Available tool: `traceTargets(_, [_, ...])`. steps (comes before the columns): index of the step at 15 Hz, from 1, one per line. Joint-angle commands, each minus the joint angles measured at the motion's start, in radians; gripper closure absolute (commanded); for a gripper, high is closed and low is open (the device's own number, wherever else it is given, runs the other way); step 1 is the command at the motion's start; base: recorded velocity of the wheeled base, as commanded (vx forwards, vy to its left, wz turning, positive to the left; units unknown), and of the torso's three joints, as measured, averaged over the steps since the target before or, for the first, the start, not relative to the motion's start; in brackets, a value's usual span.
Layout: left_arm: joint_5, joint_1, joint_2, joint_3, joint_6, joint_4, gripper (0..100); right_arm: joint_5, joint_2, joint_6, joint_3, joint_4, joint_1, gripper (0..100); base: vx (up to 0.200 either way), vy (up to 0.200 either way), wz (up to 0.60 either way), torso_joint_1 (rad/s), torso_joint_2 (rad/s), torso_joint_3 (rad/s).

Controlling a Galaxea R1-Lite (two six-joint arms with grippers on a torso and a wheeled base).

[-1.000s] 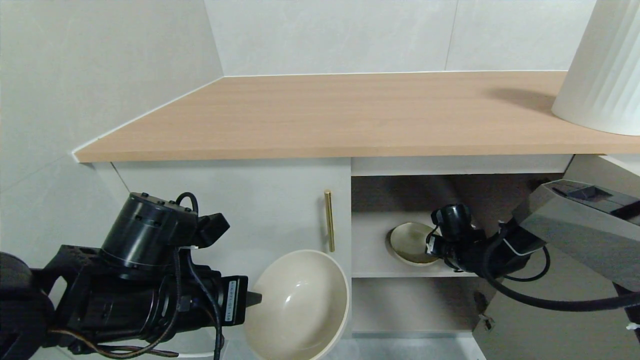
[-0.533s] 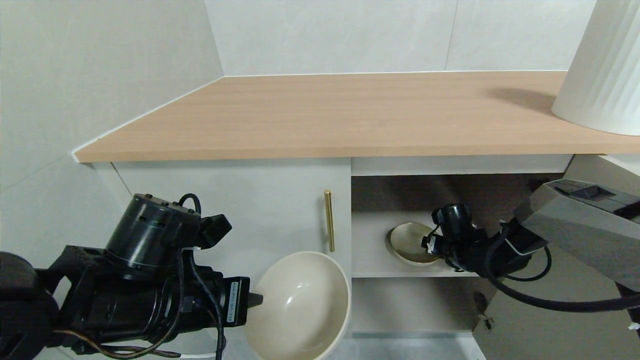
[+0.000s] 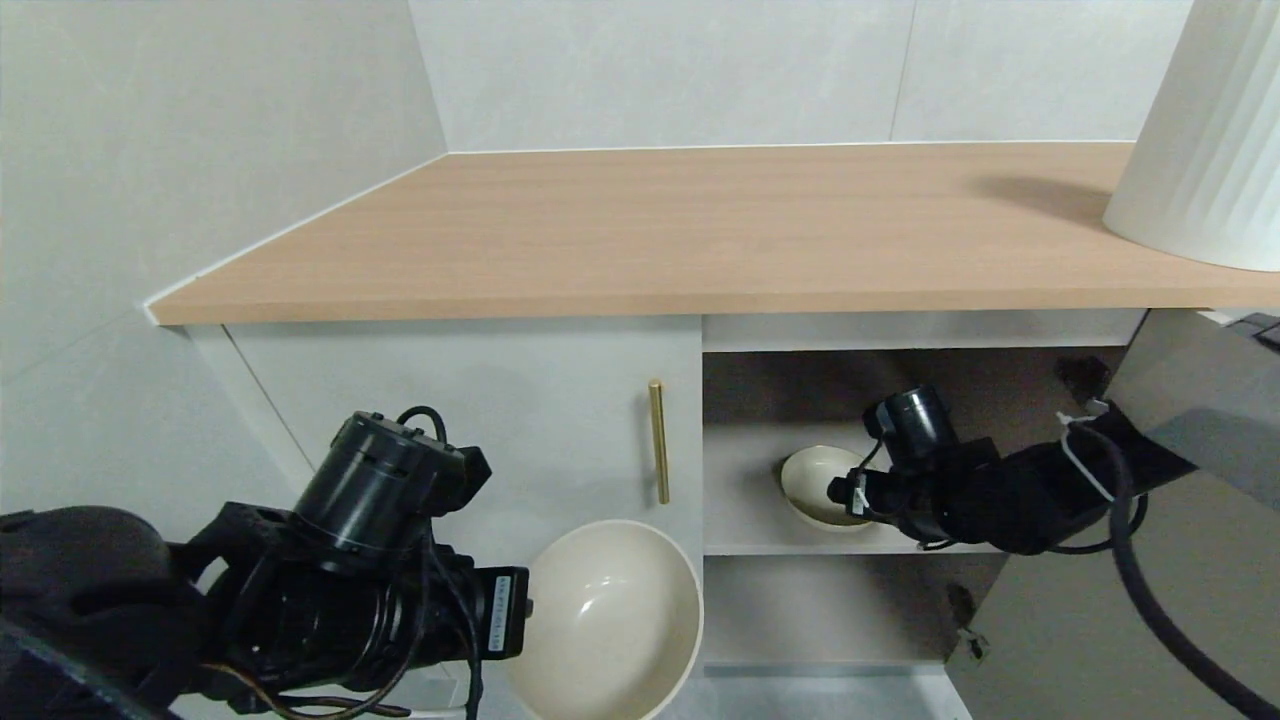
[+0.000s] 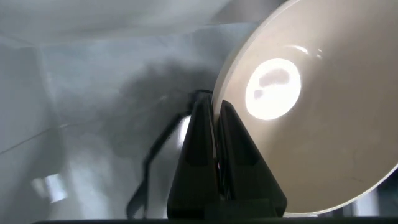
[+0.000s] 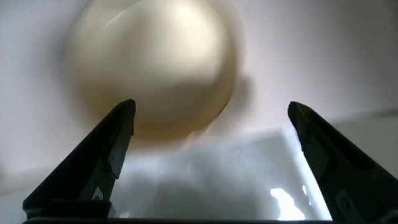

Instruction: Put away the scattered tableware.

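left gripper (image 3: 525,605): fingers are closing tight on the rim of the large bowl (image 3: 610,620), one finger inside the rim and one outside (the wrist view is showing this best, with the pinch at (image 4: 215,111)); almost no gap is showing between them
large bowl (image 4: 311,112): cream, glossy, is hanging in the air from that rim pinch, tipped on edge with its hollow facing toward the head camera; it is sitting low in front of the closed cabinet door (image 3: 480,420), just below the brass handle (image 3: 658,455), and is not resting on any surface
right gripper (image 3: 845,490): is reaching inside the open cabinet compartment, just above the upper shelf (image 3: 745,520); in its own wrist view (image 5: 211,121) the two fingers are standing wide apart and are holding nothing
small bowl (image 3: 812,482): cream, is lying on the upper shelf in the open compartment, just in front of the right gripper's spread fingers; in the wrist view (image 5: 155,68) it is looking blurred, so I cannot tell if a finger is touching it
countertop (image 3: 680,230): wooden, is running above the cabinet
white ribbed object (image 3: 1200,150): is standing on the countertop at the far right edge, well apart from both bowls
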Motion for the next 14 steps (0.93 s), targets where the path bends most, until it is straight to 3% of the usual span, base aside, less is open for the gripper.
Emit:
traceTargets(1, [0.054, -0.064, 0.087, -0.01, -0.031, -0.015, 100, 0.088, -0.185, -0.001, 0.053, 0.096, 0.1, 0, 0.0, 0.0, 0.0, 0.0, 0.0, 0.0])
traceTargets(5, [0.167, -0.099, 0.215, -0.016, -0.036, -0.066, 100, 0.163, -0.352, -0.001, 0.064, 0.307, 0.263, 0, 0.0, 0.0, 0.0, 0.0, 0.0, 0.0])
traceTargets(12, [0.172, -0.115, 0.241, -0.092, -0.042, -0.035, 100, 0.163, -0.394, -0.073, 0.145, 0.31, 0.409, 0, 0.0, 0.0, 0.0, 0.0, 0.0, 0.0])
traceTargets(14, [0.172, -0.116, 0.239, -0.123, -0.08, -0.034, 100, 0.154, -0.357, -0.089, 0.153, 0.309, 0.432, 0, 0.0, 0.0, 0.0, 0.0, 0.0, 0.0])
